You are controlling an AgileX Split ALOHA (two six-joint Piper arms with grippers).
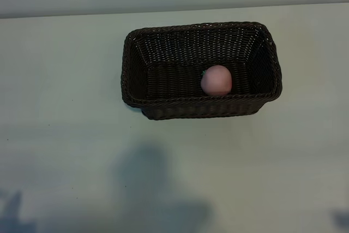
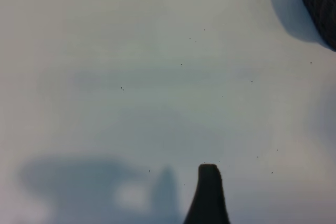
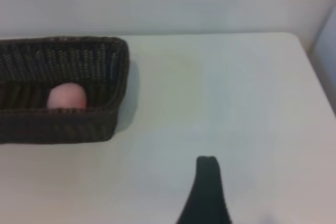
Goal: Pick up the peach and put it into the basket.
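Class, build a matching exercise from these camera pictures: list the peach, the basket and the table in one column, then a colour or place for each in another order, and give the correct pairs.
Column one:
1. peach
2. basket
3. table

Column two:
A. pale, bare surface under everything
B. dark brown woven wicker
C. pink, lying inside against the near wall

Pairs: 1-C, 2-B, 3-A

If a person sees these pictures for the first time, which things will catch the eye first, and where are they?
First comes the dark woven basket, which stands a little above the middle of the pale table in the exterior view. Inside it, against the near wall and right of its middle, lies the pink peach. No gripper touches it; the right wrist view shows only one dark fingertip over bare table, well away from the basket.
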